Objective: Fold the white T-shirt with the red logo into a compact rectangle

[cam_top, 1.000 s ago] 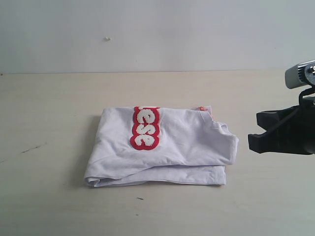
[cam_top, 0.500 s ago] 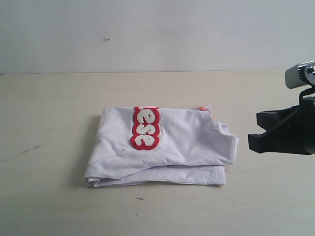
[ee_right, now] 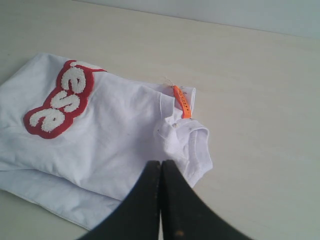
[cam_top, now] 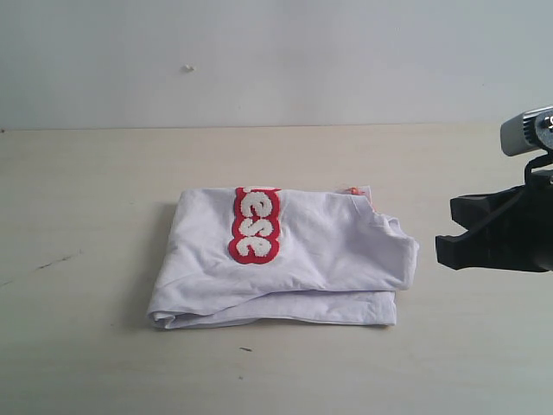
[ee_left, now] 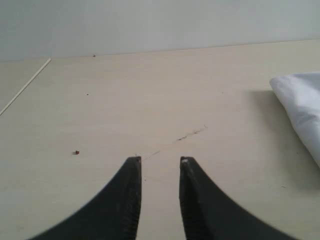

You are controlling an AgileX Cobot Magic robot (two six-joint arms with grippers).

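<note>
The white T-shirt lies folded into a rough rectangle in the middle of the table. Part of the red logo shows on its top layer, reading "ese". An orange neck tag sticks out at the far edge, and a sleeve hem bulges at the right corner. My right gripper hangs just right of the shirt, apart from it. In the right wrist view that gripper is shut with nothing in it, and the shirt and logo lie beyond. My left gripper is open and empty over bare table, the shirt's corner off to one side.
The pale wooden table runs back to a white wall. A dark scratch and a small red speck mark the surface near the left gripper. The left arm is out of the exterior view.
</note>
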